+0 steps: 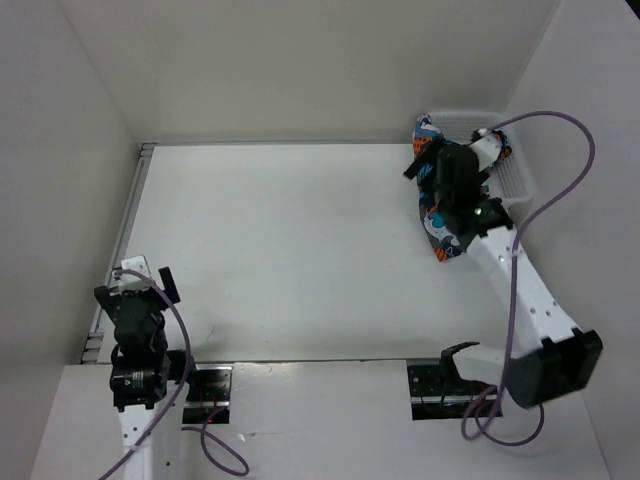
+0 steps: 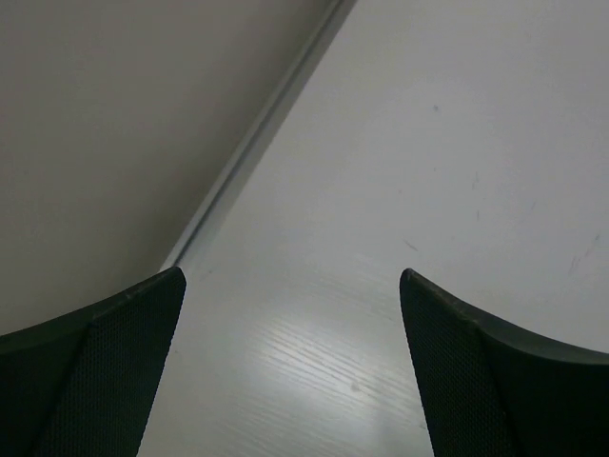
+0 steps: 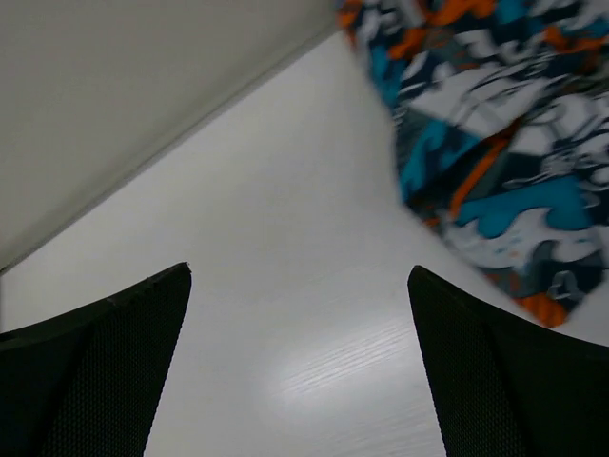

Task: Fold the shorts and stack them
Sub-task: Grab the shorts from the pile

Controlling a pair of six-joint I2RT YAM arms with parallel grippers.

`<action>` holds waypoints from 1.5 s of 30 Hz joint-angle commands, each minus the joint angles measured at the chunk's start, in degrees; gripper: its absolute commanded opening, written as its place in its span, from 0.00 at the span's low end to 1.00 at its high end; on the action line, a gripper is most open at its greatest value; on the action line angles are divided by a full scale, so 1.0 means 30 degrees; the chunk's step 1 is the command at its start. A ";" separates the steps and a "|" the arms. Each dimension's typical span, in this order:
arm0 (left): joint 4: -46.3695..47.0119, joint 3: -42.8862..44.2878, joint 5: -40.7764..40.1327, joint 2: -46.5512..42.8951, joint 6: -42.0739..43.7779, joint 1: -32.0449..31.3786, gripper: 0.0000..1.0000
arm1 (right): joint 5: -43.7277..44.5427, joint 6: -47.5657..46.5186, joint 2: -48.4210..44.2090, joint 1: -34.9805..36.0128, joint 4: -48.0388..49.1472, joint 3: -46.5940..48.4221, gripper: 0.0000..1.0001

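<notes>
Left tool (image 2: 292, 276) and right tool (image 3: 300, 271) released — shorts (image 1: 441, 222) bunched at far-right table (image 1: 300, 250) edge by basket (image 1: 516, 178)

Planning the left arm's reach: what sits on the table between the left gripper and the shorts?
Nothing. In the top view, only bare white table stretches from the left gripper to the shorts at the far right.

The white counter (image 1: 300, 250) is a smooth, faintly glossy surface with a metal rail (image 1: 135, 220) running along its left edge. In its far right corner stands a white mesh plastic basket (image 1: 517, 178). The crumpled cartoon-print shorts (image 1: 441, 232) lie just beside it on the left; cloth and basket touch.
</notes>
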 commanded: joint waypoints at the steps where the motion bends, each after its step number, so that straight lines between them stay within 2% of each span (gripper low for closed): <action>1: 0.1285 0.2059 0.0382 0.2017 0.0047 0.0098 1.00 | -0.2116 -0.3559 0.2681 -0.5837 -0.0614 0.3047 0.99; 2: 0.0968 0.2676 0.0643 0.2991 0.0047 0.0098 1.00 | -0.2575 -0.3559 0.4488 -0.7854 -0.0614 0.3640 0.99; 3: 0.0530 0.3379 0.1110 0.4015 0.0047 0.0098 1.00 | -0.2580 -0.3849 0.5376 -0.8425 -0.0614 0.4081 0.99; 7: -0.2282 0.7275 0.4856 1.0800 0.0047 0.0098 1.00 | -0.4799 -0.4994 0.9889 -1.0069 -0.0817 0.6626 0.99; 10: -0.3897 0.8946 0.7381 1.4148 0.0047 -0.0076 1.00 | -0.7143 -0.4994 1.2143 -1.0599 0.0114 0.6839 0.99; 12: -0.3899 0.9331 0.7674 1.5183 0.0047 -0.0078 1.00 | -0.9160 -0.5170 1.3433 -1.0804 0.0819 0.6839 0.99; 16: -0.3899 0.9802 0.7911 1.6536 0.0047 -0.0691 1.00 | -0.9725 -0.4967 1.5019 -1.1065 0.1054 0.7454 0.98; 17: -0.3899 0.9802 0.7911 1.6797 0.0047 -0.0693 1.00 | -1.0105 -0.4965 1.5256 -1.1068 0.1346 0.7454 0.95; 19: -0.3899 0.9977 0.7562 1.7034 0.0047 -0.1189 1.00 | -1.1424 -0.4760 1.5841 -1.1537 0.1349 0.7630 0.82; 20: -0.3899 0.9977 0.7560 1.7208 0.0047 -0.1191 1.00 | -1.1688 -0.4586 1.5844 -1.1769 0.1523 0.7833 0.79; 21: -0.3899 0.9977 0.7560 1.7209 0.0047 -0.1191 1.00 | -1.1691 -0.4584 1.5844 -1.1945 0.1525 0.7835 0.63; 24: -0.3899 0.9977 0.7386 1.7209 0.0047 -0.1396 1.00 | -1.1459 -0.4381 1.5641 -1.1947 0.1962 0.7632 0.33; 25: -0.3899 0.9977 0.7384 1.7209 0.0047 -0.1396 1.00 | -1.1457 -0.4379 1.5407 -1.1947 0.2139 0.7630 0.19; 27: -0.3899 0.9977 0.7384 1.7209 0.0047 -0.1570 1.00 | -1.1283 -0.4379 1.5173 -1.1947 0.2140 0.7630 0.09; 28: -0.3899 0.9977 0.7210 1.7209 0.0047 -0.1572 1.00 | -1.1281 -0.4379 1.5171 -1.1947 0.2140 0.7891 0.00; 34: -0.3313 1.0153 0.7032 1.7209 0.0047 -0.1572 1.00 | -1.1105 -0.4613 1.2451 -1.1771 0.2316 0.9327 0.00; 37: -0.2873 1.0678 0.6827 1.7617 0.0047 -0.1746 1.00 | -0.9357 -0.5079 1.0050 -1.0632 0.2988 0.9767 0.00; 38: -0.2670 1.0884 0.6827 1.7910 0.0047 -0.1748 1.00 | -0.8796 -0.5256 0.8738 -0.9845 0.3193 0.9769 0.00; 43: -0.2112 1.2611 0.6478 1.9723 0.0047 -0.1748 1.00 | -0.5573 -0.7098 0.6209 -0.6417 0.2816 1.2719 0.00; 45: -0.1848 1.3811 0.6476 2.0254 0.0047 -0.1748 1.00 | -0.3905 -0.7745 0.5361 -0.3987 0.3075 1.3601 0.00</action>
